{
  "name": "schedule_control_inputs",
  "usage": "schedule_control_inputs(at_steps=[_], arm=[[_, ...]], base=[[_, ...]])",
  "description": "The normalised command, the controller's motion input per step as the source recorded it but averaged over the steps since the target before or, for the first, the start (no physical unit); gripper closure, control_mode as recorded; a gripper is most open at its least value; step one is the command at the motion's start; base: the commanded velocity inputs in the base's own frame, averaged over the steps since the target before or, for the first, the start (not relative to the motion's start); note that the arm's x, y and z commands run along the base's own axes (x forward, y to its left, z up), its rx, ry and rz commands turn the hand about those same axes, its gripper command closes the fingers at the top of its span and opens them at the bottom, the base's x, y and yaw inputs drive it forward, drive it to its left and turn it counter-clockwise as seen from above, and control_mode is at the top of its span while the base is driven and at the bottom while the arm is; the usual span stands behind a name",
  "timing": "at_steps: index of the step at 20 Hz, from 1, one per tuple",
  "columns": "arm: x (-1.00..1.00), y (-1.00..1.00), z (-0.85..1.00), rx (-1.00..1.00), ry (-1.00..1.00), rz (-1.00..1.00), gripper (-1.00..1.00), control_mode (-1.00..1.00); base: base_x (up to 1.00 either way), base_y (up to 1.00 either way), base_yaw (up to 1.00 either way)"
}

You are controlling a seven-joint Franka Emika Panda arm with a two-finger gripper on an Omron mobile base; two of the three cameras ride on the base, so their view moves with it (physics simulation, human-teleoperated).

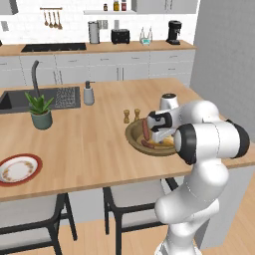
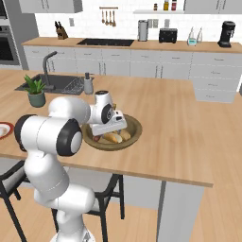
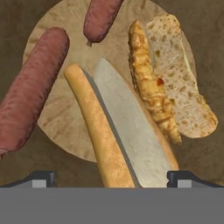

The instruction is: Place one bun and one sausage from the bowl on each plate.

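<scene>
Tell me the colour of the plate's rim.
Red, around a white patterned centre; the plate shows best in the left base view.

A white robot arm (image 1: pixel 209 134) bends over a round brown bowl (image 1: pixel 133 135) on a long wooden counter (image 1: pixel 89 144). A red sausage (image 1: pixel 145 128) lies in the bowl. Two small shakers (image 1: pixel 131 115) stand just behind it. A red-rimmed plate (image 1: pixel 19 169) sits far left, near a green plant (image 1: pixel 40 108).
</scene>
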Motion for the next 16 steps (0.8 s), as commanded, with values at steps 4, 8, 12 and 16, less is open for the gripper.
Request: schedule_control_inputs(at_steps=[4, 8, 12, 16], arm=[[0.02, 0.00, -0.03, 0.00, 0.00, 0.01, -1.00, -1.00], [0.01, 0.00, 0.00, 0.00, 0.00, 0.03, -1.00, -1.00], [0.00, 0.00, -0.06, 0.00, 0.00, 0.03, -1.00, -1.00], [0.00, 0.00, -0.16, 0.00, 0.00, 0.02, -1.00, -1.00]], base=[[0.00, 0.00, 0.00], [0.00, 0.00, 0.00], [0.00, 0.00, 0.00], [0.00, 0.00, 0.00]])
